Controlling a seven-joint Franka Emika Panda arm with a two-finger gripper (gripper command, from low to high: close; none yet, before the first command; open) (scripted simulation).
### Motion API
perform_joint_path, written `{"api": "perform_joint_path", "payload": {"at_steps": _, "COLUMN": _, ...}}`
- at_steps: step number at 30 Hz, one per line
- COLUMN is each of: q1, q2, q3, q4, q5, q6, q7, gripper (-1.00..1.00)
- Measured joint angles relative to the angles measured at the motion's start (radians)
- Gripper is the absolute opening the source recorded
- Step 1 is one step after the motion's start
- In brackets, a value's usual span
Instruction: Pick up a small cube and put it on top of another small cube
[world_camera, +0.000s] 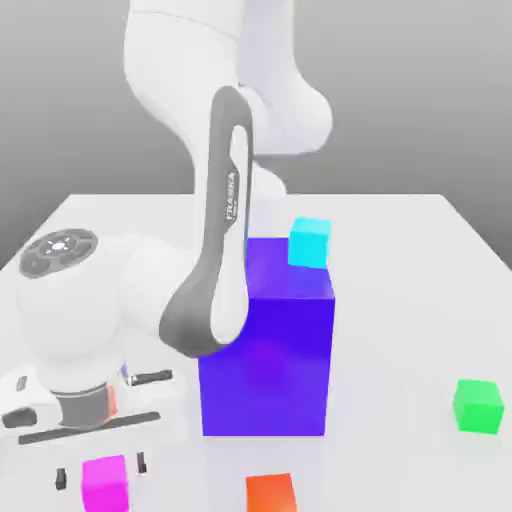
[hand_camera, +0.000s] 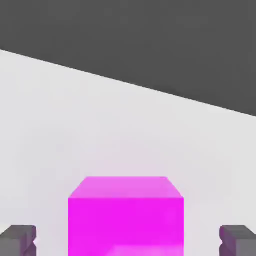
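Five blocks sit in the exterior view: four small cubes and one big blue-violet block (world_camera: 267, 365). The magenta-pink cube (world_camera: 105, 485) is on the pale surface (world_camera: 390, 330), toward the exterior view's left and near the front. The end effector (world_camera: 101, 472) is down around it, fingers spread, one on either side; in the hand view both stand apart from the cube's sides, with pale gaps between, so nothing is pinched.

The bright green cube (world_camera: 478, 407) rests on the surface well apart, toward the exterior view's right, its top bare. The cyan cube (world_camera: 310, 243) appears to sit on top of the big block, over toward the exterior view's right. The orange cube (world_camera: 271, 493) lies in front of the block, near the magenta one.

All have plain, flat faces and crisp corners; the surface looks smooth and matte. The arm (world_camera: 215, 250), white with dark grey trim, crosses in front of part of the big block. Open surface lies between block and green cube, and the surface's far edge runs straight behind them.
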Motion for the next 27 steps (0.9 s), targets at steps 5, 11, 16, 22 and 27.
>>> {"api": "perform_joint_path", "payload": {"at_steps": 5, "q1": -0.002, "q2": 0.004, "q3": 0.003, "q4": 0.001, "q5": 0.001, "q6": 0.001, "q7": -0.002, "gripper": -1.0}}
{"api": "perform_joint_path", "payload": {"at_steps": 11, "q1": 0.113, "q2": -0.163, "q3": -0.052, "q4": -0.049, "q5": -0.115, "q6": -0.116, "q7": 0.106, "gripper": -1.0}}
{"api": "perform_joint_path", "payload": {"at_steps": 16, "q1": 0.269, "q2": -0.23, "q3": 0.036, "q4": -0.097, "q5": -0.174, "q6": -0.136, "q7": 0.211, "gripper": -1.0}}
{"api": "perform_joint_path", "payload": {"at_steps": 22, "q1": 0.468, "q2": -0.326, "q3": 0.155, "q4": -0.17, "q5": -0.259, "q6": -0.145, "q7": 0.352, "gripper": -1.0}}
{"api": "perform_joint_path", "payload": {"at_steps": 27, "q1": 0.646, "q2": -0.324, "q3": 0.28, "q4": -0.195, "q5": -0.346, "q6": -0.101, "q7": 0.495, "gripper": -1.0}}
